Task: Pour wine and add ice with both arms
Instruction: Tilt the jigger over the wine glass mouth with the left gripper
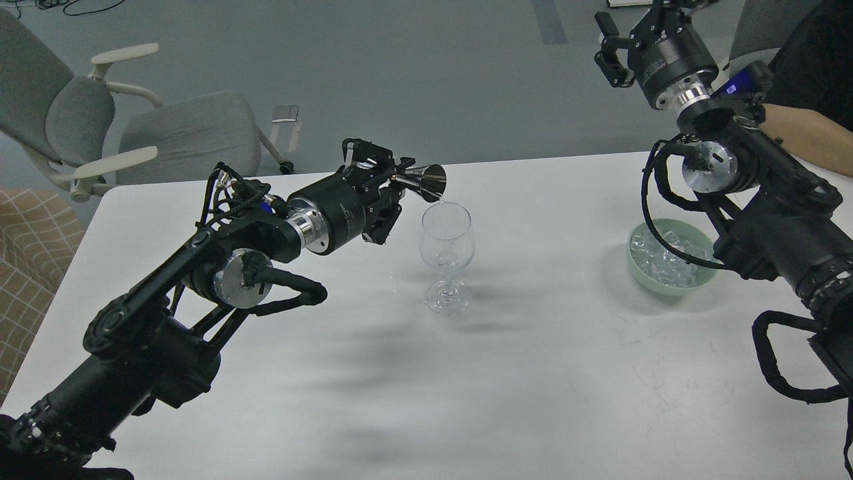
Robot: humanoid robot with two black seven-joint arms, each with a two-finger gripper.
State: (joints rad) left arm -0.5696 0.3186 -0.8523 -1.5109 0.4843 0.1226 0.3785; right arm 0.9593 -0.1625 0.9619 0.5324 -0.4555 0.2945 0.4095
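My left gripper [392, 181] is shut on a small silver jigger [426, 179], tipped on its side with its mouth just above the rim of a clear wine glass [446, 240]. A thin clear trickle shows at the jigger's lip. The glass stands upright in the middle of the white table [533, 373]. Clear ice cubes [666, 263] fill a pale green bowl [638, 270] at the right. My right gripper [616, 43] is raised high beyond the table's far right edge, well above the bowl, fingers spread and empty, partly cut off by the frame's top.
A grey office chair [166, 133] stands beyond the table's far left corner. A person's bare forearm [800, 133] rests at the far right edge behind my right arm. My right arm's cables hang over the bowl's far and right sides.
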